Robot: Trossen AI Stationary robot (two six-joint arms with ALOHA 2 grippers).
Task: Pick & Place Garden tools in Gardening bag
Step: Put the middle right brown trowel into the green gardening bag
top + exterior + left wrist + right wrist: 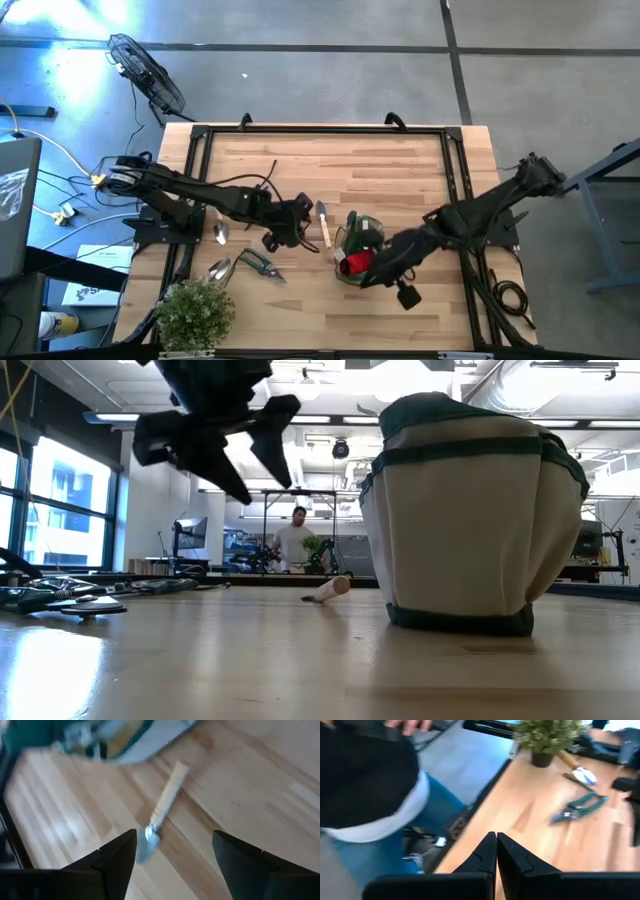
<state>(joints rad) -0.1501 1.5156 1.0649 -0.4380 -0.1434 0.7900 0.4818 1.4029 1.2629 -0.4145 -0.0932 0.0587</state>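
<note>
My left gripper [303,214] [174,834] [215,435] is open and hovers above a wooden-handled trowel [323,226] [165,802], which lies flat on the table just left of the gardening bag [360,240] [470,520]. The fingers are well above the trowel's metal blade [146,845] without touching it. The bag stands upright with a red piece [354,263] in its mouth. My right gripper [368,278] [496,836] is shut and empty at the bag's near side, pointing toward the table's near-left.
Green-handled pruners [262,265] [580,807] and two silver scoops [220,232] [220,268] lie left of centre. A bushy potted plant [195,312] [547,737] stands at the near-left corner. A person [370,795] stands at the table's near edge.
</note>
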